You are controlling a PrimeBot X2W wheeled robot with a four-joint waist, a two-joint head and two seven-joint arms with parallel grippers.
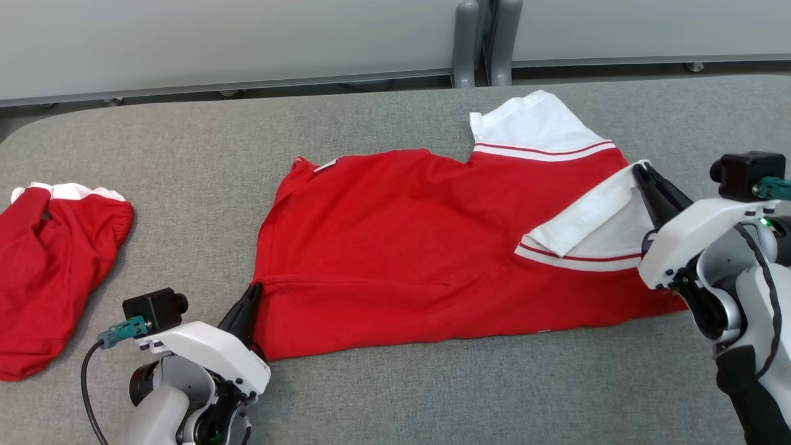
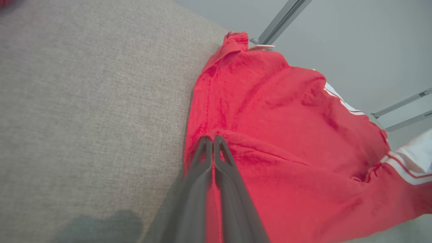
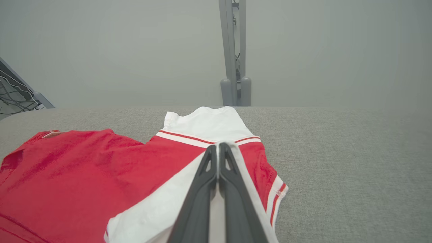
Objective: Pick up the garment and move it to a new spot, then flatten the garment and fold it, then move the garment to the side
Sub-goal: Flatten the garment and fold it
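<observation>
Two red pieces: a crumpled spare red piece [image 1: 49,272] lies at the far left of the table [image 1: 185,154], well apart from the garment and from both tools.
Left tool [image 1: 252,292] [image 2: 212,139]: fingers pressed together with no gap, pinched on the garment's left edge, where a ridge of red cloth bunches at the tips.
Garment [image 1: 395,247] [image 2: 287,135] [image 3: 84,175]: a red shirt with white sleeves, spread mostly flat at mid-table, to the right of the spare piece. Its long axis runs left to right.
Far sleeve [image 1: 537,127] [image 3: 206,123]: flat on the table, pointing toward the far edge.
Near sleeve [image 1: 587,228] [image 3: 158,206]: turned in over the red body, its outer edge lifted off the cloth.
Right tool [image 1: 642,176] [image 3: 217,146]: fingers together, clamped on the white edge of the near sleeve; white cloth shows between them in the wrist view.
Deciding relation: the garment stretches between the two tools, one gripping each end of its long axis, left arm at the plain end, right arm at the sleeve end.
Step, as judged: flattening or an early fold, with the move to the side not yet done.
Next move calls for: both tools opening to let go of the cloth.
</observation>
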